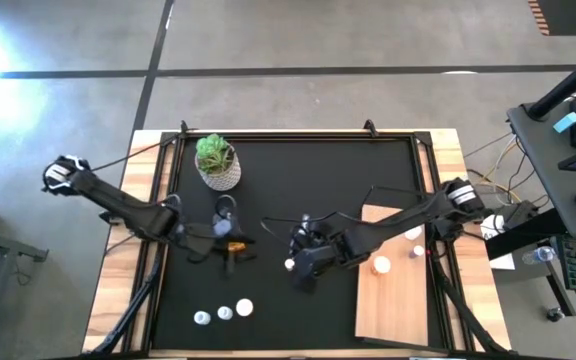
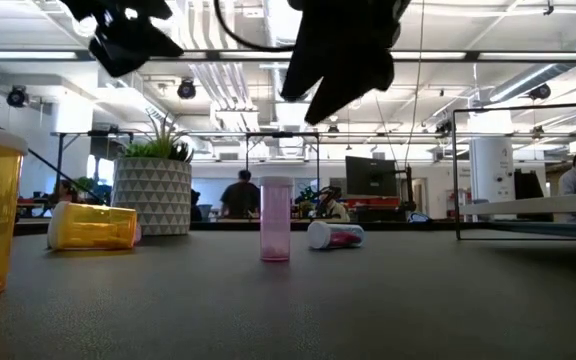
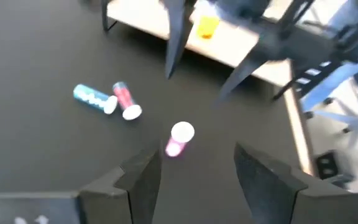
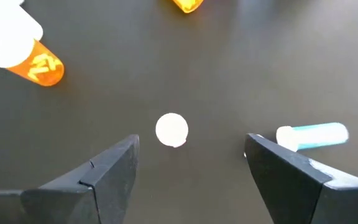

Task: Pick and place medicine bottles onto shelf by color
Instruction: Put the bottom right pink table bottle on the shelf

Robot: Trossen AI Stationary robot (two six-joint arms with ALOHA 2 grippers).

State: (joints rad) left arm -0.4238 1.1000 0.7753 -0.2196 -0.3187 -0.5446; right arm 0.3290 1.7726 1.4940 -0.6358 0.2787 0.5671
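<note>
two dark robot arms reached over the black mat (image 1: 298,160). one pale wooden board (image 1: 393,310) lay at the mat's right side, with three small bottles (image 1: 380,265) showing on it in the high view. three white-capped bottles (image 1: 224,313) stood in a row near the mat's front edge. one upright pink bottle (image 2: 275,218) stood mid-mat. one amber bottle (image 2: 92,226) lay on its side by one potted green plant (image 1: 216,162).
</note>
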